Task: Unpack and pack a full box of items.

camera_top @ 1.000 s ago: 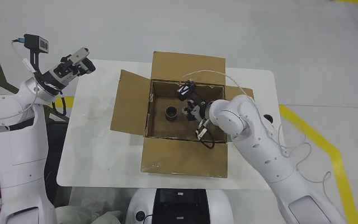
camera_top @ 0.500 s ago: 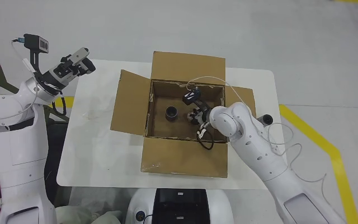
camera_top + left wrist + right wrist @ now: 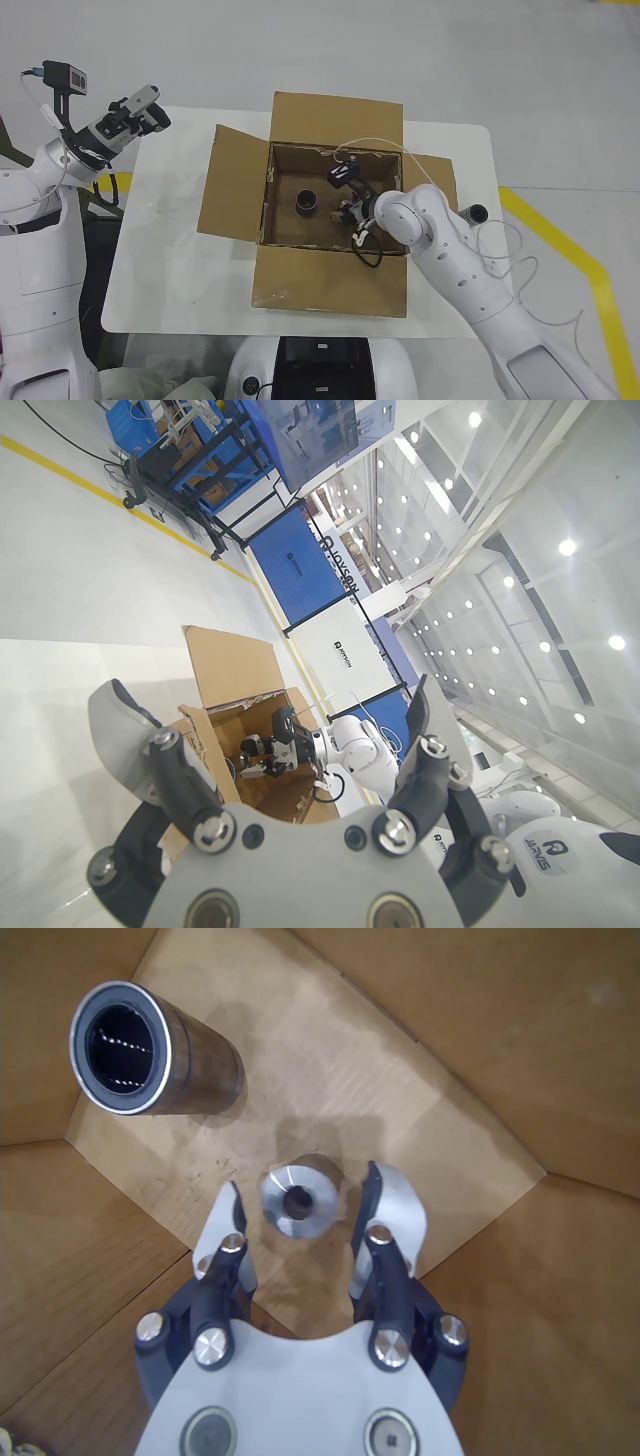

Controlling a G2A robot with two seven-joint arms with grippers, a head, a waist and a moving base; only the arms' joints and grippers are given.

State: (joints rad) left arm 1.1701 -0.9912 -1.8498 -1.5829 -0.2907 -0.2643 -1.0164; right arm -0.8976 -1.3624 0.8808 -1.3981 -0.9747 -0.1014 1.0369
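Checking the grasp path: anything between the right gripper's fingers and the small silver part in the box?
Nothing visible. The right gripper is open, one finger on either side of the small silver part, with bare cardboard in both gaps. The larger cylinder stands apart on the box floor, outside the fingers.

White, rounded arms [image 3: 440,225] with thin white cables [image 3: 372,140]. On the left gripper [image 3: 270,695] and right gripper [image 3: 302,1193]: grey plate [image 3: 300,1393], black links [image 3: 390,1273], silver screws [image 3: 210,1343], pale fingers [image 3: 400,1208], dark pads [image 3: 367,1198]. A dark logo [image 3: 542,850] marks one white shell [image 3: 575,840].
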